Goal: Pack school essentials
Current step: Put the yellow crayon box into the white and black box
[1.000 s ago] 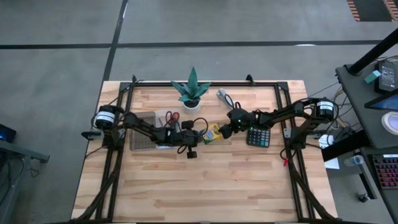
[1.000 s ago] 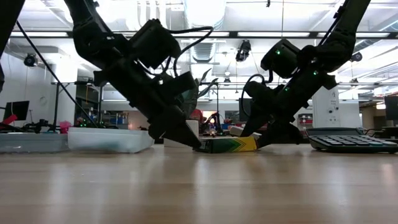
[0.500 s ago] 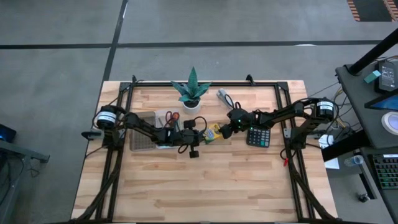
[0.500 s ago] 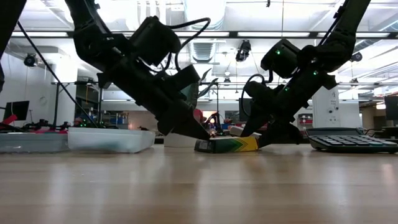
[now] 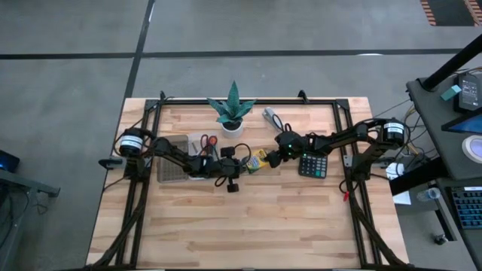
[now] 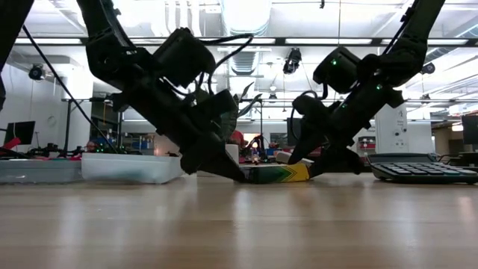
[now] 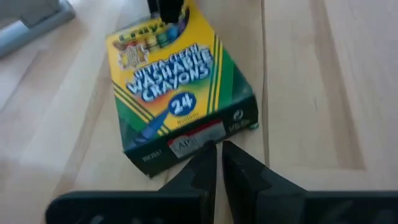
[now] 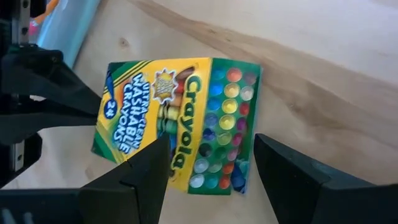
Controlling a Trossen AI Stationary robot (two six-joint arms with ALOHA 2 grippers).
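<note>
The yellow-green crayon box [image 5: 258, 160] lies flat on the table's middle, its printed face up. My left gripper [image 7: 216, 149] is shut, and its tips are down at the box's short end that faces the table's left [image 6: 240, 176]. My right gripper [image 8: 210, 142] is open at the box's opposite end, one finger [image 8: 149, 168] over its printed face and the other out beyond that end. Red-handled scissors [image 5: 206, 141] lie in a clear container by my left arm. My left gripper touches the box's short bottom end [image 7: 186, 147] with its shut fingertips. It comes slanting down from the table's left, with the tips at table height. The box rests flat on the wood. My right gripper straddles the box's other end [image 8: 214, 177] from the right; whether its fingers touch the box I cannot tell.
A potted plant [image 5: 232, 111] stands behind the box. A black calculator [image 5: 312, 165] lies to the right, under my right arm. A clear container [image 5: 172, 159] sits at the left and a grey object [image 5: 269, 116] at the back. The table's near half is bare wood.
Half a second ago my left gripper's shut tips stood slightly raised over the box's left end. They have dipped back down to the table at that end. The box and my right gripper have stayed where they were.
</note>
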